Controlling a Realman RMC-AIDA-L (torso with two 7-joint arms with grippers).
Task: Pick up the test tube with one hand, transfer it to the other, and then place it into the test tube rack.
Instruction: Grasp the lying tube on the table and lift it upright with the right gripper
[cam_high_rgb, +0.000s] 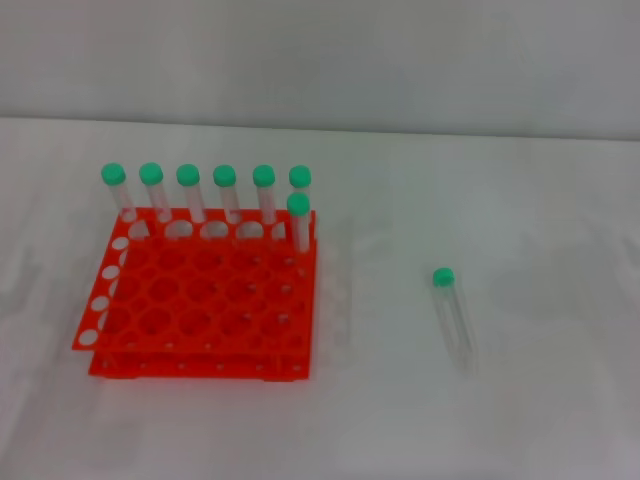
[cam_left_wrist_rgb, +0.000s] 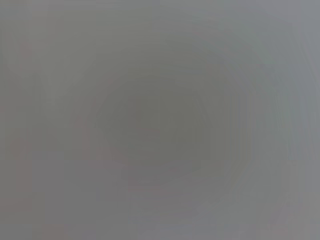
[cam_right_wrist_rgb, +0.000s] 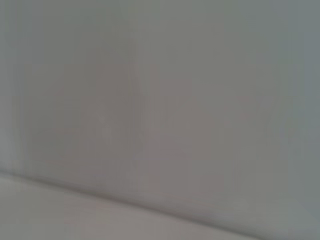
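1. Test tube lying flat on white table, well apart from test tube rack, on rack's right side; green cap pointing away from robot.
2. Seven capped tubes already standing along rack's far edge.
3. Risk: round, slim, clear body likely to roll or slip under an off-centre pinch; a fumbled handover could drop it.
4. Neither gripper in view; wrist views blank grey. Jaw opening impossible to judge; nothing seen held or touched.
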